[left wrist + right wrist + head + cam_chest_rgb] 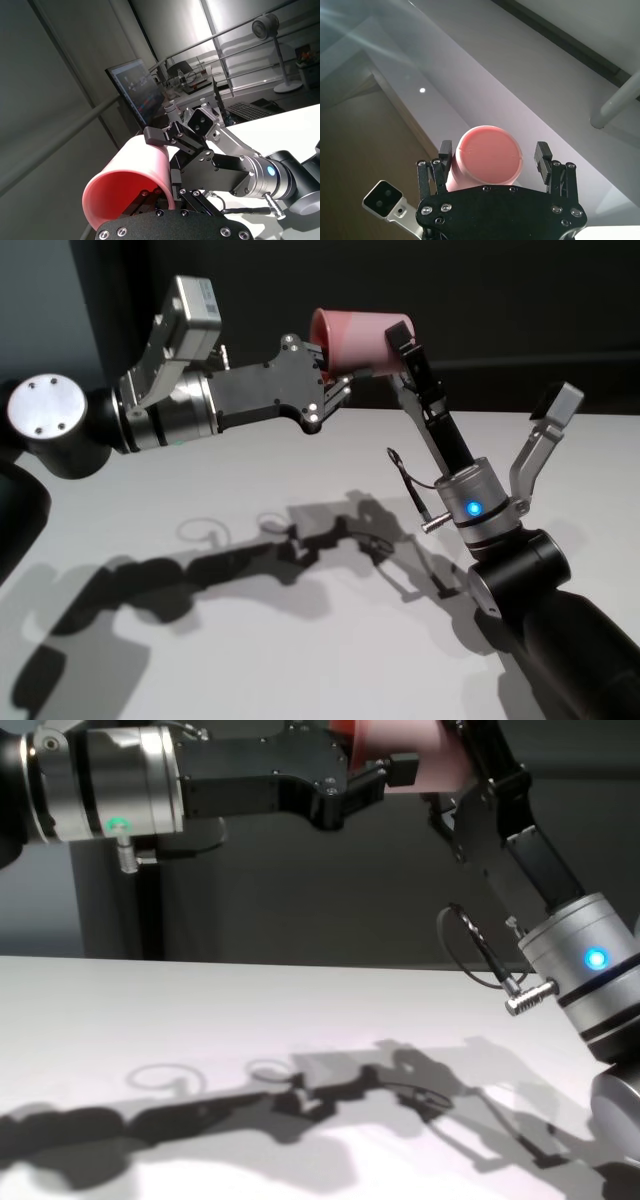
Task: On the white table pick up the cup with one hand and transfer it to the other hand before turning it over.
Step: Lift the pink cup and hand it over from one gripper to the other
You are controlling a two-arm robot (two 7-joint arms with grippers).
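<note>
The pink cup [360, 340] is held on its side high above the white table [250, 640], rim toward my left. My left gripper [335, 380] is shut on the rim wall, with one finger inside the mouth [150, 192]. My right gripper [400, 345] reaches up from the right and straddles the base end. In the right wrist view the cup's base [487, 155] sits between the fingers [542, 152]. One finger lies against the cup and a gap shows at the other, so this gripper is open. The cup also shows at the top of the chest view [400, 745].
Arm shadows fall across the white table [200, 1020] below. A dark wall stands behind the table's far edge. A monitor [137, 90] and railings show far off in the left wrist view.
</note>
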